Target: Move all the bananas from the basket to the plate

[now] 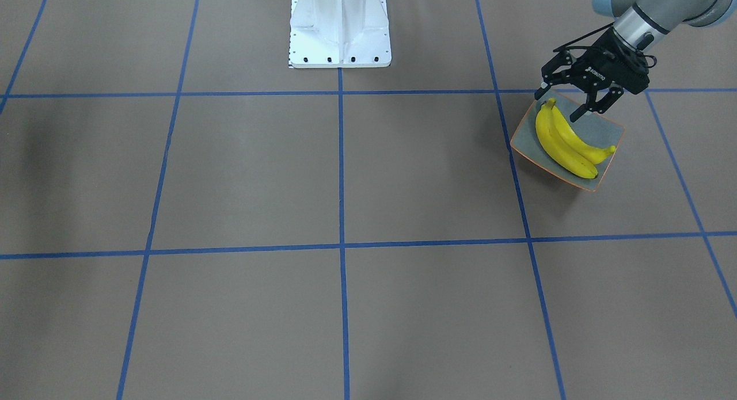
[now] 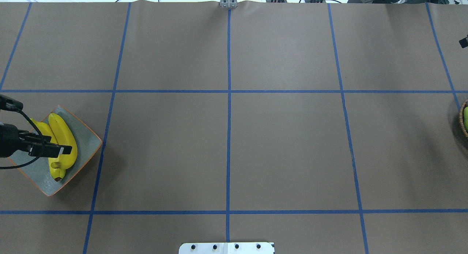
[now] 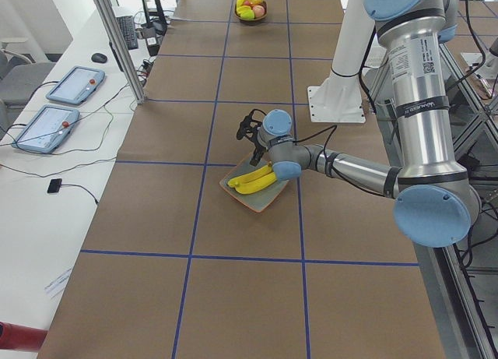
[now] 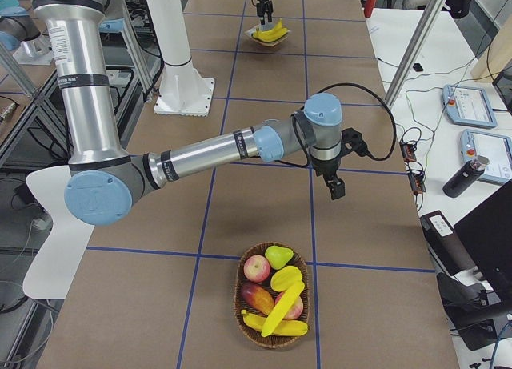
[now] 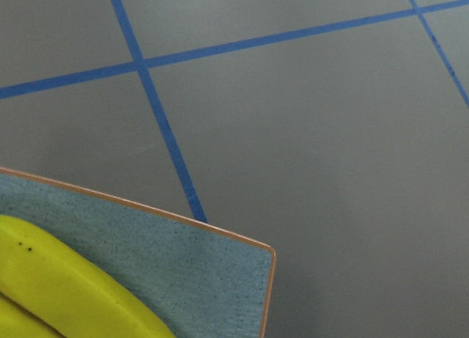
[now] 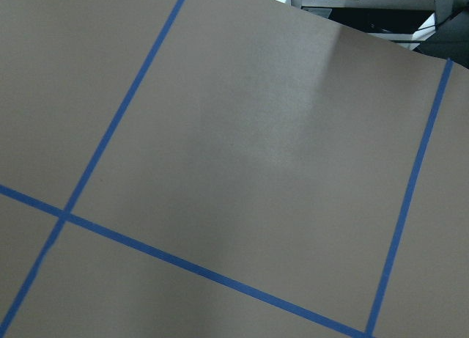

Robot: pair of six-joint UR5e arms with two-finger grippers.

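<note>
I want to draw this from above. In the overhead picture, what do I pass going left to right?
plate with bananas on it → white robot base → basket at the right edge

bananas (image 1: 557, 141): yellow | plate (image 1: 603, 129): speckled grey-green (orange rim) | table (image 1: 432, 170): brown, blue grid

Desk (image 1: 259, 175): matt brown paper cover, blue tape lines (image 1: 341, 158). Plate (image 1: 609, 129): glossy speckled glaze. Bananas (image 1: 561, 144): smooth skin. Basket (image 4: 239, 289): woven wicker. Left pincer (image 1: 558, 105): matt black finish.
</note>
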